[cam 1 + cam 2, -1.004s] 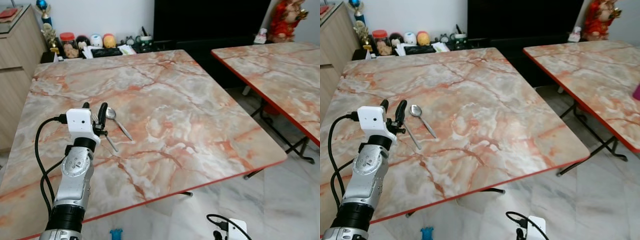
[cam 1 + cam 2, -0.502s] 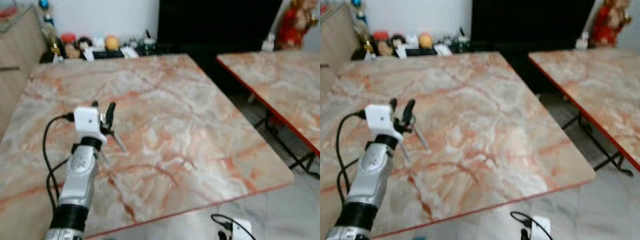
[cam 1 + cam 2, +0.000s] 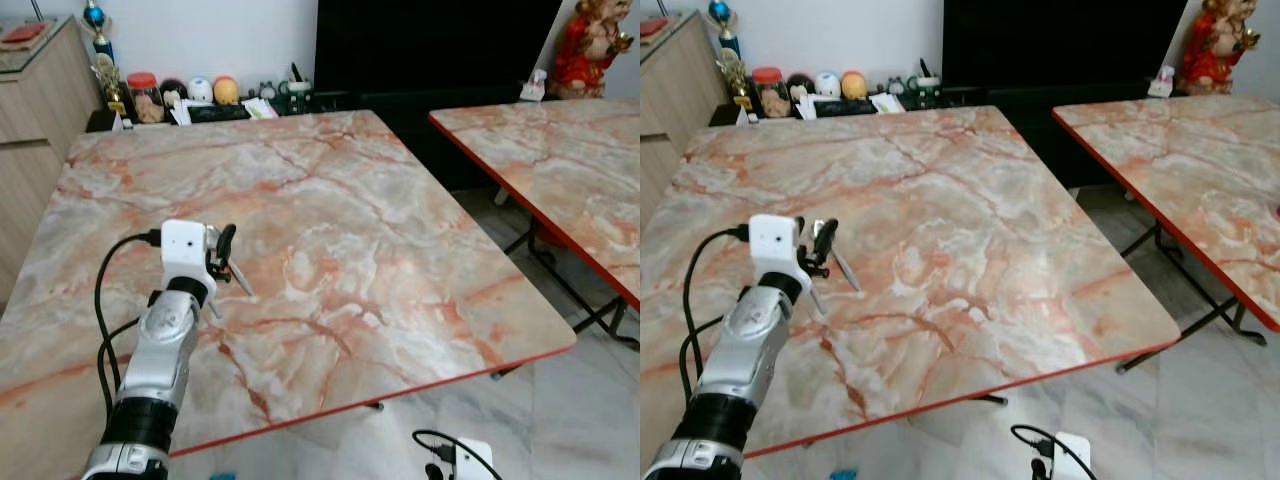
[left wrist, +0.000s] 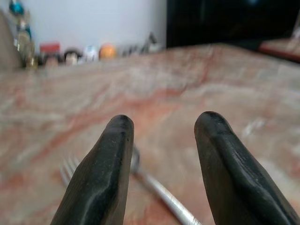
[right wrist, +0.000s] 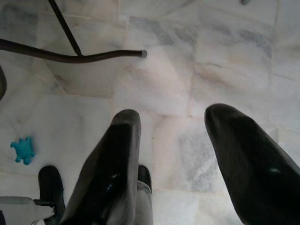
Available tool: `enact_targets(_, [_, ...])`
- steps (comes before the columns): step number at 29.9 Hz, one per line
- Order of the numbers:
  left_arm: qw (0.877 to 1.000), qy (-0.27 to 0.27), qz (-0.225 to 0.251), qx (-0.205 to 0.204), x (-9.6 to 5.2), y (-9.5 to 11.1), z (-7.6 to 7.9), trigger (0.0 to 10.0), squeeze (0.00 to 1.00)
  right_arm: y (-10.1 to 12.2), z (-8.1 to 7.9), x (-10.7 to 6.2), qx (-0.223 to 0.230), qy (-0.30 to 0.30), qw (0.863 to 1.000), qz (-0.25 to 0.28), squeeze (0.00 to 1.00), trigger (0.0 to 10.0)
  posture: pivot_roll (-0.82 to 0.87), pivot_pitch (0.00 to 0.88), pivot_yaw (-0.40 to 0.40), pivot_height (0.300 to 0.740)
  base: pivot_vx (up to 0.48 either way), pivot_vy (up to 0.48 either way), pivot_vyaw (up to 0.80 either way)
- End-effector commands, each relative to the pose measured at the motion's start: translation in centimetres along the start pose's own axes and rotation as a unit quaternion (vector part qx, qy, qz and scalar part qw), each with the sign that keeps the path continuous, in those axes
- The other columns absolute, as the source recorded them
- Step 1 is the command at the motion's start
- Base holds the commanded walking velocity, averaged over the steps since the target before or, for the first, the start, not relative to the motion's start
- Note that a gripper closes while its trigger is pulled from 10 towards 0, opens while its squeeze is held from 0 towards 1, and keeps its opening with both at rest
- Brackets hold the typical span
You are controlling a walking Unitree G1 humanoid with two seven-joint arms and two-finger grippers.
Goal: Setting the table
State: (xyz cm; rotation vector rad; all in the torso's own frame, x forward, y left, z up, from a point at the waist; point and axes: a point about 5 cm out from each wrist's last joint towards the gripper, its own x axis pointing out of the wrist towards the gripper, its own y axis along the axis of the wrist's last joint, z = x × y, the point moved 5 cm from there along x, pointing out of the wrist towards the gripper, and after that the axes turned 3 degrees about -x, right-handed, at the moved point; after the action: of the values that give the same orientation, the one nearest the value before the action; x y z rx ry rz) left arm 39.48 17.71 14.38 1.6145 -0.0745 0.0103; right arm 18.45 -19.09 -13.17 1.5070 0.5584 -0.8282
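Two pieces of cutlery, a fork (image 4: 69, 167) and a spoon (image 4: 154, 185), lie side by side on the marble table (image 3: 380, 200), a place setting laid. Left gripper (image 4: 161, 140) hovers just above them, fingers apart, holding nothing; right gripper (image 5: 173, 140) hangs idle, fingers apart.

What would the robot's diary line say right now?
left gripper: open above fork and spoon | both on table | right gripper: open, idle

Left end effector (image 4: 161, 140) has lowered toward the cutlery (image 4: 154, 187).
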Motion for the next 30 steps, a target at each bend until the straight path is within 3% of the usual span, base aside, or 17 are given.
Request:
enact_targets(1, [0.999,0.028,-0.034,0.001,1.1,-0.3,-0.3,10.0,0.00,0.2,0.3,0.1,0.001,-0.003,1.000,-0.001,0.00,10.0,0.12,0.002,-0.063,0.740,0.000,0.000,0.00])
enact_targets(5, [0.991,0.073,-0.108,-0.013,2.3,-1.8,-0.8,10.0,0.00,0.2,0.2,0.1,0.000,-0.002,1.000,-0.001,0.00,10.0,0.11,0.000,-0.061,0.740,0.000,0.000,0.00])
enact_targets(10, [0.982,0.122,-0.144,0.011,2.4,-2.6,-1.8,10.0,0.00,0.2,0.2,0.1,0.000,-0.002,1.000,-0.002,0.00,10.0,0.11,0.000,-0.059,0.740,0.000,0.000,0.00])
enact_targets(12, [0.977,0.139,-0.157,0.029,2.4,-2.9,-2.2,10.0,1.00,0.1,0.1,0.1,0.000,-0.002,1.000,-0.004,0.00,10.0,0.11,0.003,-0.057,0.740,0.000,0.000,0.00])
enact_targets(20, [0.967,0.175,-0.181,0.037,1.9,-3.8,-3.2,10.0,1.00,0.1,-0.1,0.1,0.001,-0.001,1.000,-0.005,0.00,10.0,0.11,0.000,-0.052,0.740,0.000,0.000,0.00])
enact_targets(21, [0.967,0.176,-0.180,0.034,1.9,-3.8,-3.1,10.0,0.00,0.1,-0.1,0.1,0.002,-0.001,1.000,-0.005,0.00,10.0,0.11,0.000,-0.051,0.740,0.000,0.000,0.00])
enact_targets(25, [0.968,0.171,-0.181,0.027,2.0,-3.9,-2.5,10.0,0.00,0.1,-0.1,0.1,0.003,-0.001,1.000,-0.005,0.00,10.0,0.11,0.000,-0.048,0.740,0.000,0.000,0.00])
enact_targets(30, [0.967,0.175,-0.184,-0.017,1.9,-4.4,-2.1,10.0,0.00,0.0,-0.1,0.1,0.003,-0.002,1.000,-0.005,0.00,10.0,0.10,0.000,-0.049,0.740,0.000,0.000,0.00])
